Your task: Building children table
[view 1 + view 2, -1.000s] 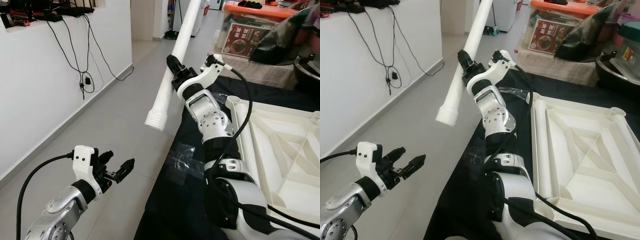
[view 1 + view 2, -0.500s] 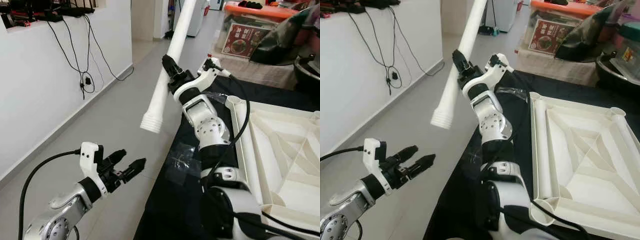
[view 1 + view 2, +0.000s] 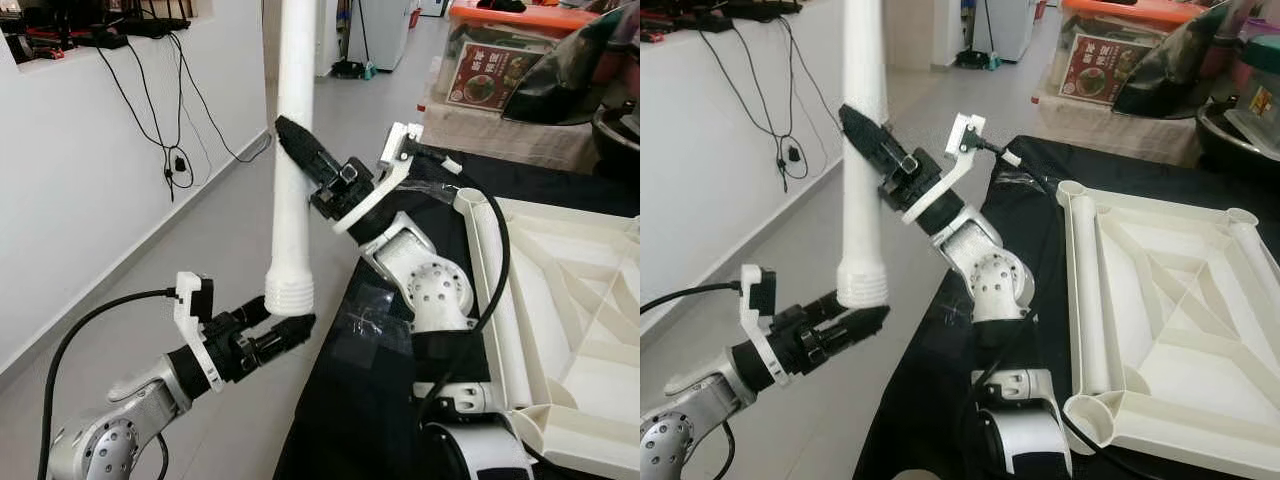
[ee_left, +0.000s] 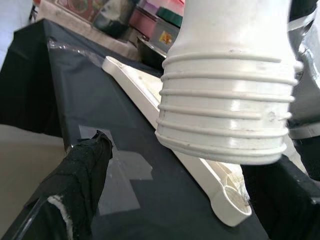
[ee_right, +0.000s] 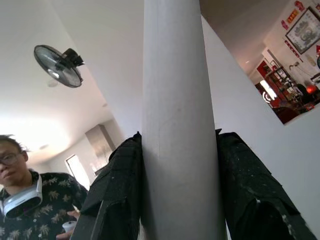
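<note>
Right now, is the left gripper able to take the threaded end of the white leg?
Probably yes. The left gripper is open just under the threaded end of the white leg, one finger on each side, nothing between. The right gripper holds the leg higher up.

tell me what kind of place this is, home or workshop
Most likely a lived-in home. A tiled floor runs along a white wall with dangling cables, a lidded storage box sits behind, and a wall fan hangs overhead.
</note>
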Controlling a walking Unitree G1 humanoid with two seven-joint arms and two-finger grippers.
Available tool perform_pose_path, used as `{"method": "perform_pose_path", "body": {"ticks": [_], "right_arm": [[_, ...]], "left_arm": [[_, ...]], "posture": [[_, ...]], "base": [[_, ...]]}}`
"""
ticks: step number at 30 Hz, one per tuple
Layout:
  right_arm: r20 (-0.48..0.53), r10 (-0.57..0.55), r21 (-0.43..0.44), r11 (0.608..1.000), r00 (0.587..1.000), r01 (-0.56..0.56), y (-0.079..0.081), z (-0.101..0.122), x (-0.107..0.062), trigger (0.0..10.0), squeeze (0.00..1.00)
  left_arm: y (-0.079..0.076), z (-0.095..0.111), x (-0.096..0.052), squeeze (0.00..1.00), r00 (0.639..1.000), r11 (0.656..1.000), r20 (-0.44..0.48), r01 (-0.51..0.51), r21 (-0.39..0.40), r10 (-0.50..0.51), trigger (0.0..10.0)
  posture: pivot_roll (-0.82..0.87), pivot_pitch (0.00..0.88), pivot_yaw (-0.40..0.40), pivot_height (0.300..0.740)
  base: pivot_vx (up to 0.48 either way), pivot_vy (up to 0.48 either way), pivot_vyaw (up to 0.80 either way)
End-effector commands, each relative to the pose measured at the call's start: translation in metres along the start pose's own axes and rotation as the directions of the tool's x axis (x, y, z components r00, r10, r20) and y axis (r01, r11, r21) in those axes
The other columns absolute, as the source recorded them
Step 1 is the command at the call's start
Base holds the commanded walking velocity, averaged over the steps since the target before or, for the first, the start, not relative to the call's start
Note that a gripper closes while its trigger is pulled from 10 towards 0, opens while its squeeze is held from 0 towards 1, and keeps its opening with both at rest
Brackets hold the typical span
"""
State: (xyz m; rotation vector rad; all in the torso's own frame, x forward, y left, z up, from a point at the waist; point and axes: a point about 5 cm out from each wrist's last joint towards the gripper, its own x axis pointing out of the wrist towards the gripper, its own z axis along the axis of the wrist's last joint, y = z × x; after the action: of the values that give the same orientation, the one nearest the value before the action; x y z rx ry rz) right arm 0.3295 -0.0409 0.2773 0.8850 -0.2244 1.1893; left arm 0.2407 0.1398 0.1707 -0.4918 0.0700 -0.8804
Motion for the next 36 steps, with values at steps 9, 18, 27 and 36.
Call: {"method": "perform_pose_path", "body": {"ticks": [9,18,27,36], "right_arm": [[-0.099,0.007,0.096,0.995,0.995,0.002,0.002,-0.038,-0.005,0.0,0.0],[-0.112,0.006,0.083,0.997,0.994,0.003,0.002,-0.038,-0.005,0.0,0.0],[-0.107,-0.003,0.07,0.998,0.994,0.01,0.001,-0.036,-0.005,0.0,0.0],[-0.092,-0.009,0.062,0.998,0.996,0.015,0.0,-0.031,-0.005,0.0,0.0]], "left_arm": [[-0.014,0.015,0.013,0.0,0.993,0.993,0.007,0.115,0.04,-0.115,10.0],[-0.017,0.016,0.015,0.0,0.99,0.988,-0.019,0.138,0.065,-0.137,10.0],[-0.015,0.01,0.012,0.0,0.994,0.992,-0.016,0.106,0.069,-0.105,3.8],[-0.012,0.006,0.01,0.0,0.996,0.994,-0.021,0.085,0.074,-0.084,0.0]], "posture": [[0.11,0.0,-0.03,0.74],[0.11,0.0,-0.034,0.74],[0.11,0.0,-0.037,0.74],[0.11,0.0,-0.038,0.74]], "base": [[0.0,0.0,0.0],[0.0,0.0,0.0],[0.0,0.0,0.0],[0.0,0.0,0.0]]}}
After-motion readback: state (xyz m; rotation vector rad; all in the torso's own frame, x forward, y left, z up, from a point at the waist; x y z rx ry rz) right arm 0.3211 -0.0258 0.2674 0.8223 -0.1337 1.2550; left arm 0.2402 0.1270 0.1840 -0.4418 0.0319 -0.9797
